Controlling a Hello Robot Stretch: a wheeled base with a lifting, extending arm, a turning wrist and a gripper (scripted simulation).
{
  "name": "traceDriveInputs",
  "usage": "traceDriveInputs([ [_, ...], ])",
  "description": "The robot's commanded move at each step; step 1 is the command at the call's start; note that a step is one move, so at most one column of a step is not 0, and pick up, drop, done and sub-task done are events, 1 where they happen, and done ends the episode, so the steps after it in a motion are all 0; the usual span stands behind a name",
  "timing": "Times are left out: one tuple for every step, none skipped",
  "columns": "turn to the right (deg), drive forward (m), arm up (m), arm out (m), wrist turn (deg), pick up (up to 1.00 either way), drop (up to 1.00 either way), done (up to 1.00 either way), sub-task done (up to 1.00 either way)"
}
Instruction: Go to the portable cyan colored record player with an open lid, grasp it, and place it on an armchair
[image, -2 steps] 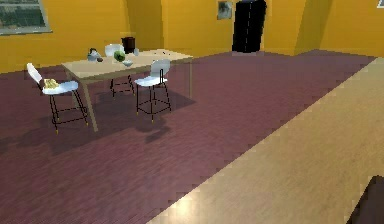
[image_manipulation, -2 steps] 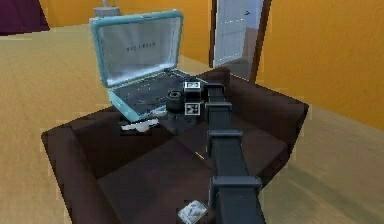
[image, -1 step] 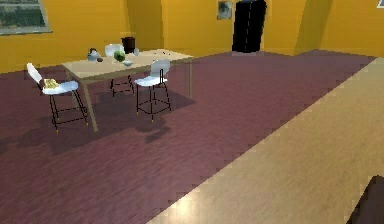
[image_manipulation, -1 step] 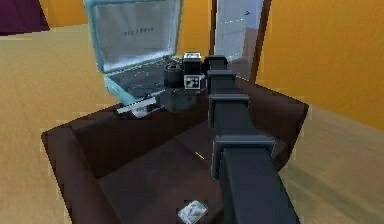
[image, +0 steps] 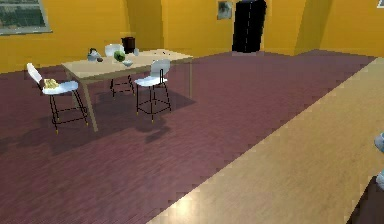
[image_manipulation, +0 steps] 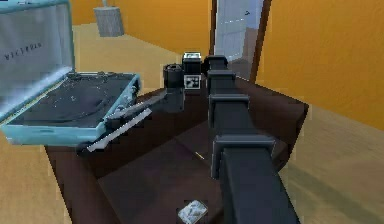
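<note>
The cyan record player (image_manipulation: 70, 100) with its lid up sits at the arm side view's left, over the left armrest of a dark brown armchair (image_manipulation: 160, 165). The arm's dark bar rises from the bottom edge to two white marked squares. Left of them is the gripper (image_manipulation: 102, 136), its dark body by the chair's back and its thin fingers (image_manipulation: 125, 125) reaching down-left to the player's near edge. I cannot tell whether it holds the player, since the player lies against the armchair. A cyan sliver (image: 380, 143) shows at the forward view's right edge.
A small pale object (image_manipulation: 193, 211) lies on the armchair's seat. In the forward view a wooden dining table (image: 100, 68) with white chairs (image: 155, 85) stands on the maroon floor at the left. A black cabinet (image: 248, 26) stands against the yellow back wall. Light wooden floor runs along the right.
</note>
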Motion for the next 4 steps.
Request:
traceDriveInputs([
  [0.0, 0.00, 0.00, 0.00, -39.0, 0.00, 0.00, 0.00, 0.00],
  [0.0, 0.00, 0.00, -0.26, 0.0, 0.00, 0.00, 0.00, 0.00],
  [-45.0, 0.00, 0.00, 0.00, 0.0, 0.00, 0.00, 0.00, 0.00],
  [-45.0, 0.00, 0.00, 0.00, 0.0, 0.00, 0.00, 0.00, 0.00],
])
